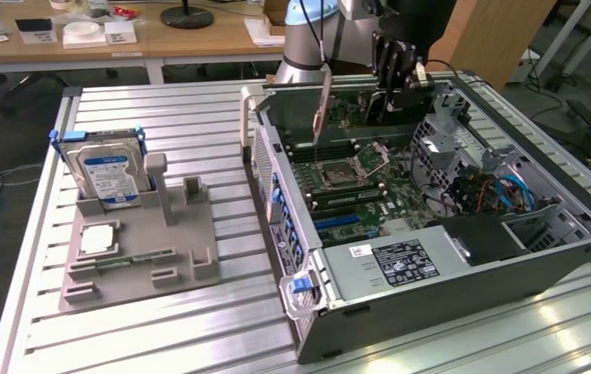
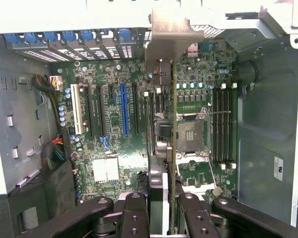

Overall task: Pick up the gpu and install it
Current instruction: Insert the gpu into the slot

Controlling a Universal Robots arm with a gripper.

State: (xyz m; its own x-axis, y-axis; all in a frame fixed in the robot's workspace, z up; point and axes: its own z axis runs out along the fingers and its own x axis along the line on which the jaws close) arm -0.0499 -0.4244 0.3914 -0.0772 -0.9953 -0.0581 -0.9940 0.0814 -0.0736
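Pincer state: the pincer (image 2: pixel 160 201) is closed narrow on the gpu (image 2: pixel 174 124), with dark fingers (image 2: pixel 134 213) on either flat side of the card.
Gpu place: it juts straight out from the pincer, edge-on in the wrist view, over the open computer case (image 1: pixel 544 257).
Metal bracket: the silver bracket (image 2: pixel 170 34) sits at the card's end farthest from the pincer; in the exterior view it is a thin strip (image 1: pixel 322 105) just beside the pincer (image 1: pixel 392 78), toward that view's left.
Hidden: the faces of the card cannot be read edge-on, and the gripped end is covered by the fingers.
Hard to tell: whether the card's connector edge touches any slot cannot be made out.
Cut off: the arm above the pincer runs out of the exterior view's upper edge.
Motherboard: the green board (image 2: pixel 109 144) lies beyond the pincer, behind the card.
Blue slot: a long blue slot (image 2: pixel 124 109) lies apart from the card, with black slots between.
Processor socket: the socket (image 2: pixel 191 134) lies just beside the card's line, on the side away from the blue slot.
Memory slots: these (image 2: pixel 223 124) lie past the socket.
In the way: the case's rear rim stands close around the bracket.
Hard drive: the hard drive (image 1: pixel 108 171) stands upright in a grey holder (image 1: pixel 160 241), well apart from the pincer toward the exterior view's left.
Square chip: it (image 1: pixel 99 239) lies in the same holder.
Counter: the slatted metal counter (image 1: pixel 170 117) carries the holder and the case.
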